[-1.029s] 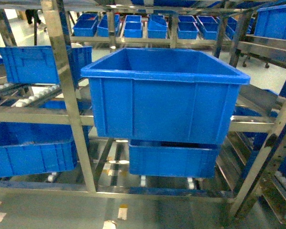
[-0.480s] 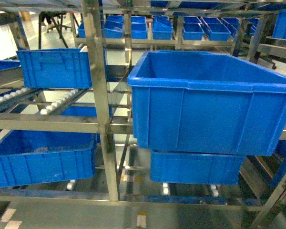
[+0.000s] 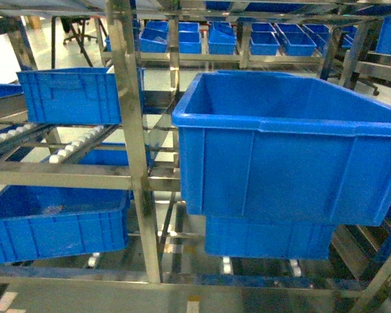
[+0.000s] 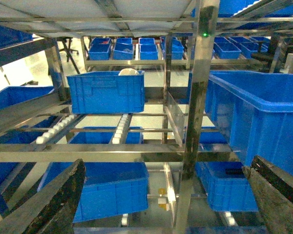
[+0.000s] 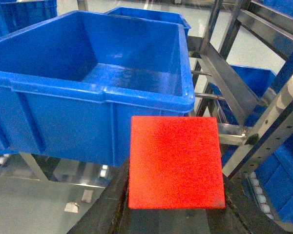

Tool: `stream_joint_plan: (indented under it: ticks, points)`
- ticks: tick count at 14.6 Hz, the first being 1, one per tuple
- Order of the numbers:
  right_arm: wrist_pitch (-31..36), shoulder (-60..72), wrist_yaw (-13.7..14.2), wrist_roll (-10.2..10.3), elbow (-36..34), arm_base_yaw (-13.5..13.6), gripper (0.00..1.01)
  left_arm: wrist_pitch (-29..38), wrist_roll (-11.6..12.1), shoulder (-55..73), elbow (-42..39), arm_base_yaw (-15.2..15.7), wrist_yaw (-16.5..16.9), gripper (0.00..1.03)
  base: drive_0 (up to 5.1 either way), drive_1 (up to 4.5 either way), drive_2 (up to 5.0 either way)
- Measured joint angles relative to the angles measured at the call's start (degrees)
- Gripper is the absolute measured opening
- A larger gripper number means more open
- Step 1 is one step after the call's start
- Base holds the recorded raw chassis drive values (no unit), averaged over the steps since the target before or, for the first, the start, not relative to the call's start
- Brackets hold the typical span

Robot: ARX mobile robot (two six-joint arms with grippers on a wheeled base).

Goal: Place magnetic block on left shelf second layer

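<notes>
Right hand [image 5: 176, 214] is closed on the magnetic block [image 5: 175, 162], by the big crate [image 5: 88, 78]; left hand [image 4: 161, 195] is spread wide, empty. Head view still has that crate on the right, beside the left shelf second layer [image 3: 58, 175] (base lining up, I'd guess). Neither hand shows in head view.

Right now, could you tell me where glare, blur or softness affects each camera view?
Head view: slightly soft, reflections streaking the steel post. Left wrist view: sharper, bright daylight behind the racks, the left gripper's fingers dark. Right wrist view: magnetic block fills the foreground, saturated and grainy.
</notes>
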Motion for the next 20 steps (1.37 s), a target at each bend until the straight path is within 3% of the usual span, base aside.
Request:
stream_joint_plan:
  ticks: [8,13,14,18,20]
  points:
    - [0.37,-0.13,0.00,0.00,0.02,0.00,0.33,-0.07,0.02,0.00,0.00,0.00,0.02,0.98,0.1,4.34,-4.2]
    - [0.07,0.17,0.02,0.07,0.02,0.04,0.33,-0.17,0.00,0.00,0.00,0.00,0.00,0.98,0.0,0.32,-0.3]
    - [-0.22,1.90,0.68,1.53,1.01,1.84,0.33,-0.07,0.00,0.00,0.00,0.00,0.00,0.98,0.0,0.00,0.0]
    - [4.68,19.26,4.22,12.20,5.07,13.27,0.33,-0.04,0.00,0.00,0.00,0.00,0.00,0.98,0.0,0.00,0.0]
    - [9.11,25.99,6.60,16.26,6.75,15.87,0.33,-0.04,0.02,0.00,0.00,0.00,0.02,0.98,0.0,0.00,0.0]
